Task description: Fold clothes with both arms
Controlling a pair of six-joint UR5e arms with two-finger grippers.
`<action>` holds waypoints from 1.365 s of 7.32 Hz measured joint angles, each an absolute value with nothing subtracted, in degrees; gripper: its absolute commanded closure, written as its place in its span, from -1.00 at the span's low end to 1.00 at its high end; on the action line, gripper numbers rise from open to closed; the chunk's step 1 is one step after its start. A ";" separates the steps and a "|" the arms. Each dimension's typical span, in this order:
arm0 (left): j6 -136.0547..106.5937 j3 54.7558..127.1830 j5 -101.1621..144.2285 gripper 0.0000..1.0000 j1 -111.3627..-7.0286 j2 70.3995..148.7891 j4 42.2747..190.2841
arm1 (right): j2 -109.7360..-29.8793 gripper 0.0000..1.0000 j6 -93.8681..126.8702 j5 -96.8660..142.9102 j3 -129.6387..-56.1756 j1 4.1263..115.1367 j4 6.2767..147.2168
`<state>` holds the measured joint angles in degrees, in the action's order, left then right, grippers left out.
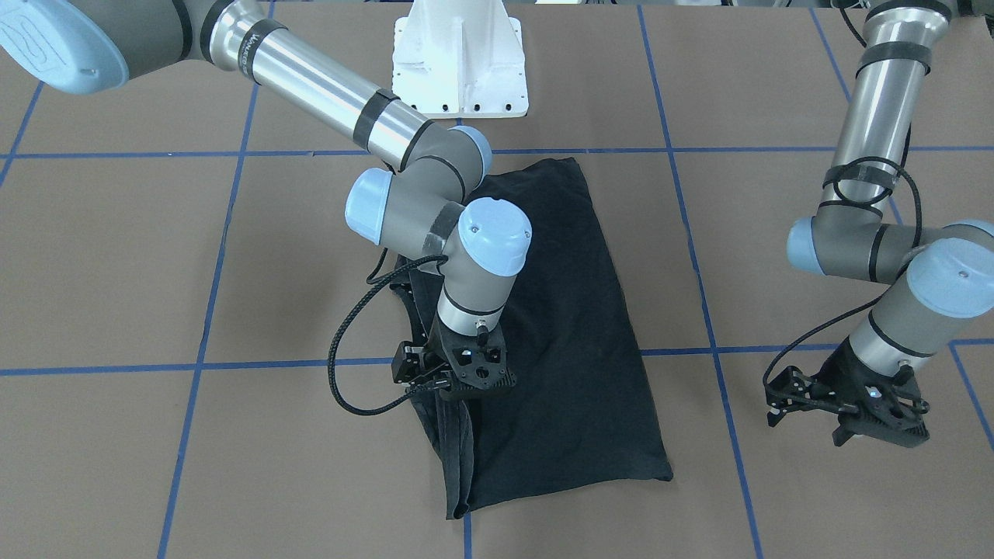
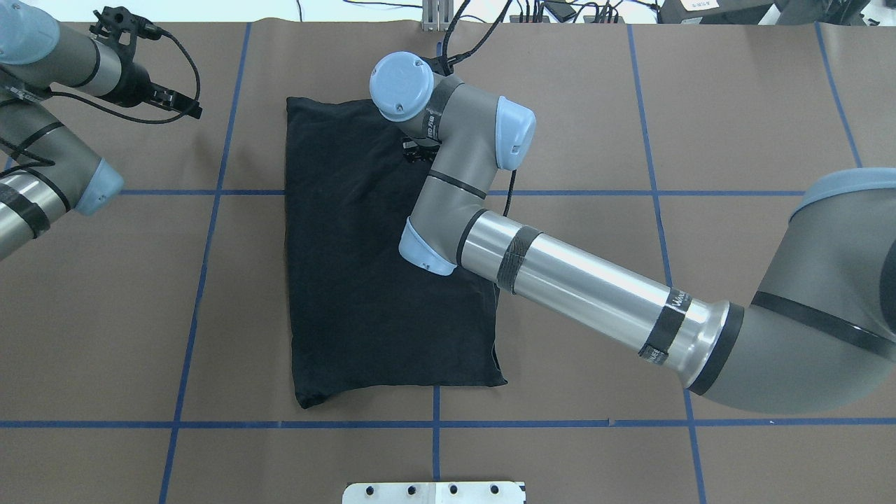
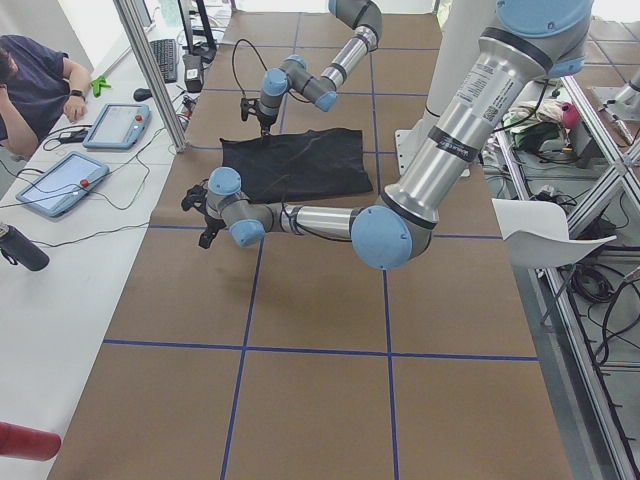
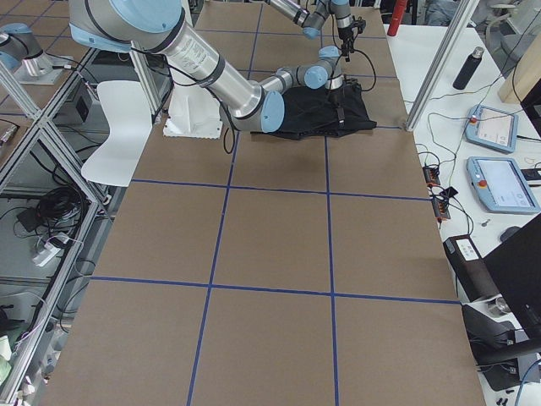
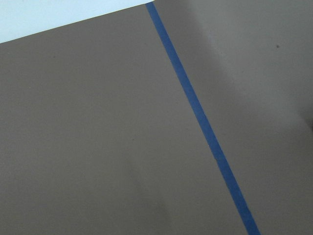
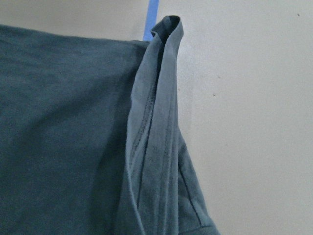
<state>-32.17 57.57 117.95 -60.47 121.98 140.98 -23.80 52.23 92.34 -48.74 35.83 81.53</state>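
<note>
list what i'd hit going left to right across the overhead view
left pincer → black T-shirt → right arm's silver forearm

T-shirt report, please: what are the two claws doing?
Left gripper away from T-shirt, open. Right gripper at its lifted edge, grip hidden. T-shirt folded narrow.

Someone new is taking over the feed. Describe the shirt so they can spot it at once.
Start at the white pedestal base at the brown table's robot-side edge; straight out from it lies the T-shirt, folded into a long black rectangle. It is the only cloth there, with the right gripper down at its long edge.
</note>
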 measured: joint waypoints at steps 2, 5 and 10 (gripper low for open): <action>-32.17 57.57 117.95 -1.00 -60.47 121.99 140.98 | -23.94 -1.00 47.43 92.97 -47.93 36.57 85.77; -32.17 57.51 117.95 -1.00 -60.40 121.99 140.94 | -24.27 -1.00 42.91 93.57 -49.16 37.96 91.84; -45.92 64.95 119.69 -1.00 -59.03 120.11 140.63 | -41.19 -1.00 49.80 100.86 -77.43 38.52 93.78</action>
